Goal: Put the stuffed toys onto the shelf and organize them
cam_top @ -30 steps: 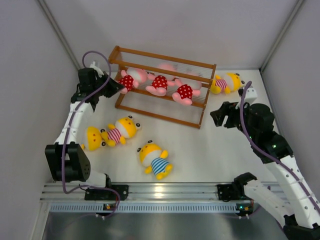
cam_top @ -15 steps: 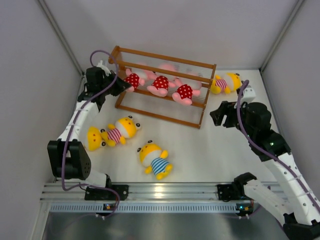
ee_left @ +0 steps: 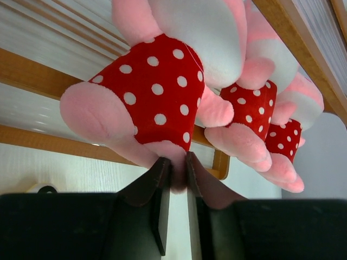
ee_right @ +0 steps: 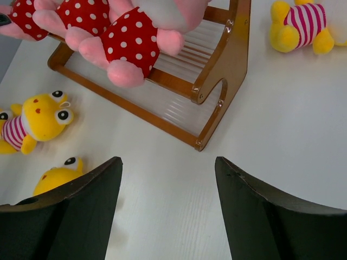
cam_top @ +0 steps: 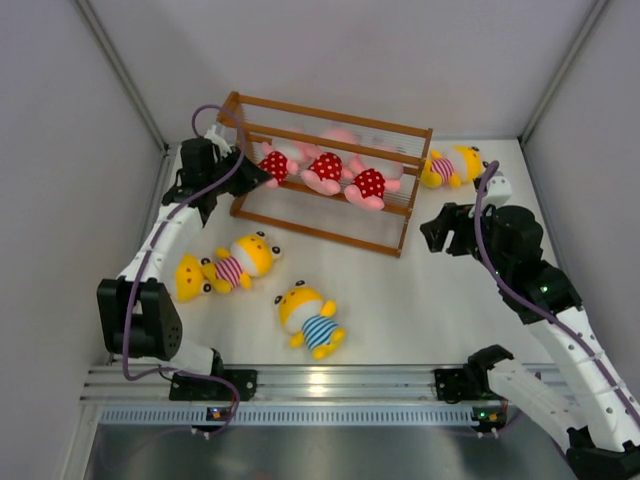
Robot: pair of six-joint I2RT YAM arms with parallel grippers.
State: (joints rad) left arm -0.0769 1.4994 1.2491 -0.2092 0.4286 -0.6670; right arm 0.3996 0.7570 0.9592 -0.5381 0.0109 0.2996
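The brown wooden shelf (cam_top: 405,165) stands at the back of the table. Three pink toys in red dotted outfits lie side by side on its middle tier: left (cam_top: 277,163), middle (cam_top: 325,168), right (cam_top: 370,183). My left gripper (cam_top: 250,173) is at the shelf's left end, shut on the lower leg of the left pink toy (ee_left: 157,92), pinched between the fingertips (ee_left: 162,169). My right gripper (cam_top: 440,228) is open and empty, right of the shelf (ee_right: 227,59) and above the table.
A yellow toy in a pink-striped shirt (cam_top: 450,165) lies beside the shelf's right end. Another pink-striped one (cam_top: 245,260) and a yellow toy (cam_top: 188,277) lie front left. A blue-striped yellow toy (cam_top: 312,322) lies front centre. Grey walls enclose the sides.
My left gripper has moved right along the shelf, carrying the left pink toy closer to the other two. The right arm has not moved.
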